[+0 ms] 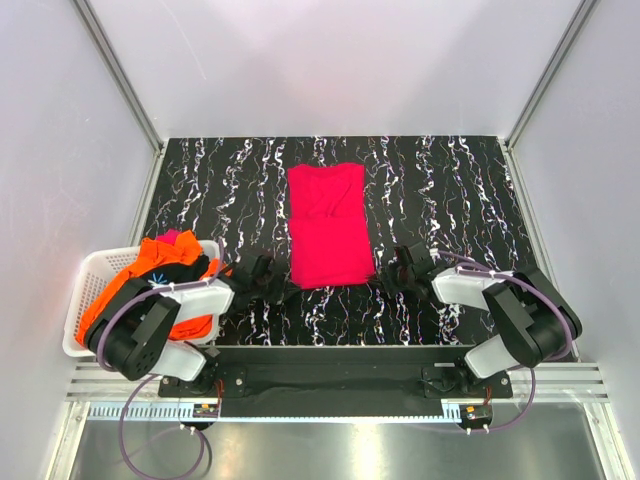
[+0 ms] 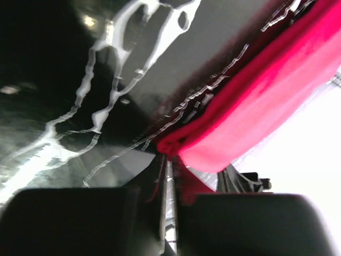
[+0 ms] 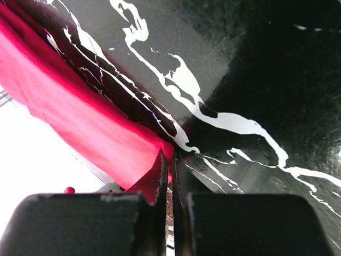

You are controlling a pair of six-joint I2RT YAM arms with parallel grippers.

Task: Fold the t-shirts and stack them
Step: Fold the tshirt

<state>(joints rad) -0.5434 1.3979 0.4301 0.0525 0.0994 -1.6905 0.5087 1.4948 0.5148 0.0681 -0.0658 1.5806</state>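
one magenta t-shirt, perhaps three others

- Both arms bend low and reach forward.
- Left hand pinches tight on the red shirt.
- Right hand pinches tight on it too.

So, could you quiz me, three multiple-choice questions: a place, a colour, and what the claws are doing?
1. The white basket sits: A) far right B) table's middle C) near left.
2. The spread-out shirt is: A) magenta-red B) orange C) black.
3. The left gripper and right gripper are: A) wide open B) shut on the shirt's near corners C) in the basket.
Answers: 1 C, it stands beside the left arm. 2 A, the top view shows that colour plainly. 3 B, each wrist view shows red cloth pinched between closed fingers.
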